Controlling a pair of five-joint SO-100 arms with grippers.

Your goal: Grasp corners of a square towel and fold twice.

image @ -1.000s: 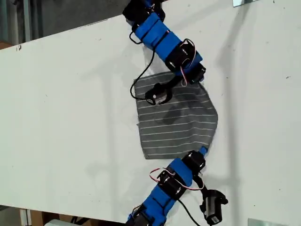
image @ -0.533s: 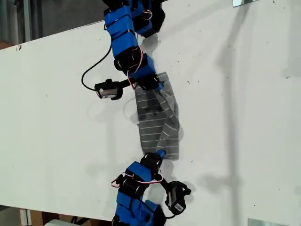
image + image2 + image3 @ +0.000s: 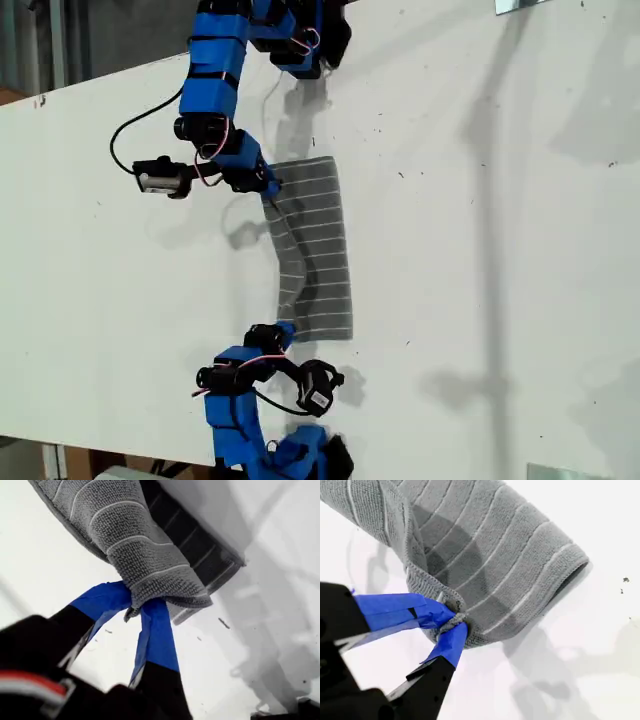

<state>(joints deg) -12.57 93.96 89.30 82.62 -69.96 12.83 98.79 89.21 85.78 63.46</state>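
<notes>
I had the towel [image 3: 315, 250] doubled into a narrow strip near the middle of the white tabletop [image 3: 500, 250], so I judged the first fold nearly laid. My first tool [image 3: 135, 605] was clamped on a bunched corner [image 3: 150, 592], and my second tool [image 3: 452, 622] was pinching another corner [image 3: 451, 621]; both corners sat slightly raised. Which arm was which in the exterior view I could not tell. Next I would lower and release both, then regrip for the second fold.
</notes>
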